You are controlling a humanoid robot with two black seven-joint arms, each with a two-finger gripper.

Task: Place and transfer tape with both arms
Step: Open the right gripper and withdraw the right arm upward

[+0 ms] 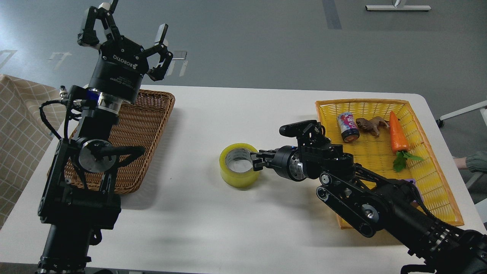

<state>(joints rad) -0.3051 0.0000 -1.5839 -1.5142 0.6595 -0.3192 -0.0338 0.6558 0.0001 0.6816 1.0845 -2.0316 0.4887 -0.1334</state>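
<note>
One tape [239, 165] mid-table, right gripper [255, 160] at its rim, grip unclear | left gripper [131, 28] wide, raised | two baskets: brown [152, 114] left edge, yellow [430, 167] right edge

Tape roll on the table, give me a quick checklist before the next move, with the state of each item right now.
1. Tape roll resting on the white table, between the baskets: ok.
2. Right pincer at the roll's right rim: ok.
3. Right pincer's grip on the roll: cannot tell, fingers too dark.
4. Left pincer open, raised and empty: ok.
5. Brown wicker basket interior free: cannot tell, left arm hides much of it.
6. Can and carrot inside the yellow basket, away from the roll: ok.
</note>
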